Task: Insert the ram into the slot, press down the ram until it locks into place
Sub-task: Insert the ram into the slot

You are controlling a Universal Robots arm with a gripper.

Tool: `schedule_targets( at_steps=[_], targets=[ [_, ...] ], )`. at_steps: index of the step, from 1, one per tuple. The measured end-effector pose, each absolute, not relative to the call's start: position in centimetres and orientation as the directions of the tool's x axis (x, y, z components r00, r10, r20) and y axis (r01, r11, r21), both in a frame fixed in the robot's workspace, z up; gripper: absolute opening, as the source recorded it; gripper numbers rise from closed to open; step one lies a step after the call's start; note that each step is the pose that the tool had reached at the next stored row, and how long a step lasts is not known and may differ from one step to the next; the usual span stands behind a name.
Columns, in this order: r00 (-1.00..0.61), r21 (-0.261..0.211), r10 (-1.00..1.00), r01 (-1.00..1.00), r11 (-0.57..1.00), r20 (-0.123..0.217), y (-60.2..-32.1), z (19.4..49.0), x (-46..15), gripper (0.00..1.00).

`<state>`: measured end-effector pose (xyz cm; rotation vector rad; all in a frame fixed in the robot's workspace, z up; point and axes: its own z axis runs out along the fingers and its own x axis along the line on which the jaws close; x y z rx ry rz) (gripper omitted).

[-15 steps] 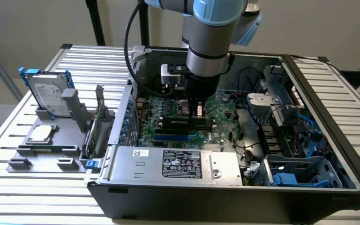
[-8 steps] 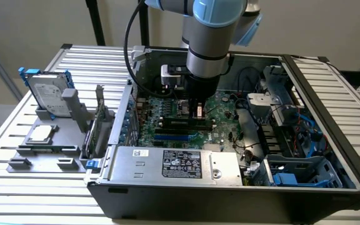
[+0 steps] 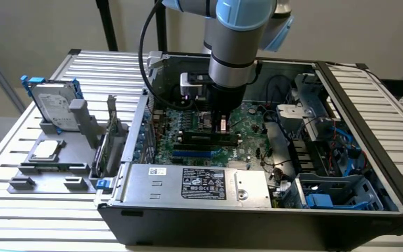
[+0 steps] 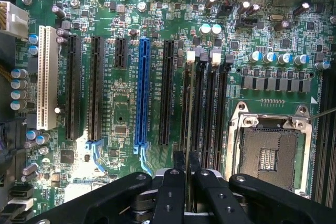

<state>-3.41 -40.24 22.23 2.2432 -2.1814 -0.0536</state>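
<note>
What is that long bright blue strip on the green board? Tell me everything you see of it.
The blue connector is a long, narrow socket of glossy bright blue plastic, slit down its middle, with a small tab at one end. It lies flat on the green motherboard, parallel to the black sockets on both sides and apart from them. It looks empty; nothing but the board touches it.

Slatted metal table (image 3: 27, 223) with open computer case (image 3: 257, 227) and grey parts holder (image 3: 48, 181)
</note>
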Motion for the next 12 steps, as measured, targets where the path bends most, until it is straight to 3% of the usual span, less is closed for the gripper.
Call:
schedule_targets(
  at_steps=[3,4,12],
  targets=[
    [0.028,0.033,-0.999,-0.999,-0.028,-0.016,-40.3,22.2,-3.4,0.21],
    [0.028,0.033,-0.999,-0.999,-0.028,-0.016,-40.3,22.2,-3.4,0.28],
    [0.028,0.033,-0.999,-0.999,-0.028,-0.021,-40.3,23.9,-3.4,0.28]
  ],
)
